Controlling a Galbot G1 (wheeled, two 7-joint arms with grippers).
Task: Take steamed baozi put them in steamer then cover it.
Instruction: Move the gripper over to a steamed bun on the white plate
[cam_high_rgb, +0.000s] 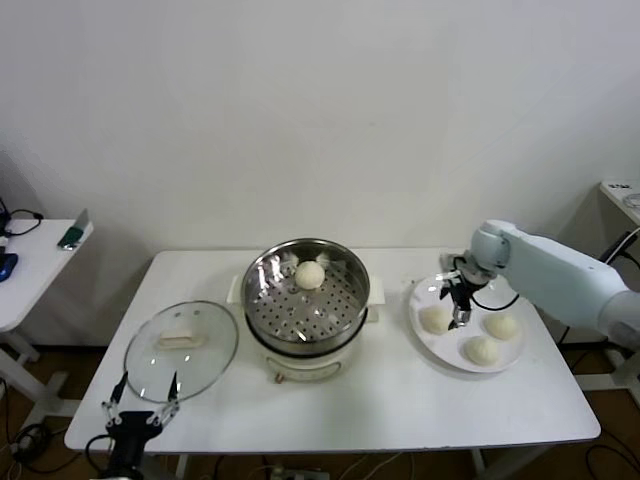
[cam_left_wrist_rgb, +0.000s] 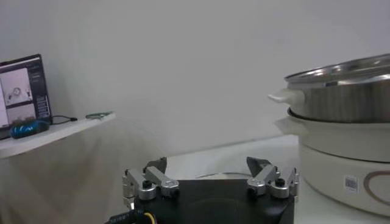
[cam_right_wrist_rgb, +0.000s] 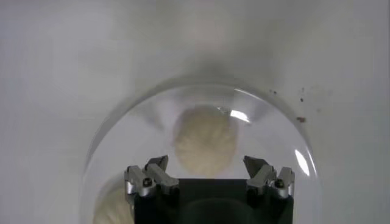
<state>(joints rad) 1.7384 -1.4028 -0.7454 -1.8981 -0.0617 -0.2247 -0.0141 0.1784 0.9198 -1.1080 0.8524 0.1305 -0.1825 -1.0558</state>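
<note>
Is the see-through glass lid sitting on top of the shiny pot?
No, the round clear glass lid lies flat on the white table, left of the open stainless-steel steamer pot.

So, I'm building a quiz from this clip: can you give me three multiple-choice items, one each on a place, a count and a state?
1. Where is the glass lid?
A. on the steamer
B. on the table, on the robot's left of the steamer
C. on the plate

2. How many baozi lie on the plate?
A. one
B. three
C. five

3. The right gripper is:
A. open over the plate
B. shut on a baozi
C. inside the steamer

Answers: B, the lid lies flat beside the steamer; B, three show there; A, fingers spread, nothing held.
</note>
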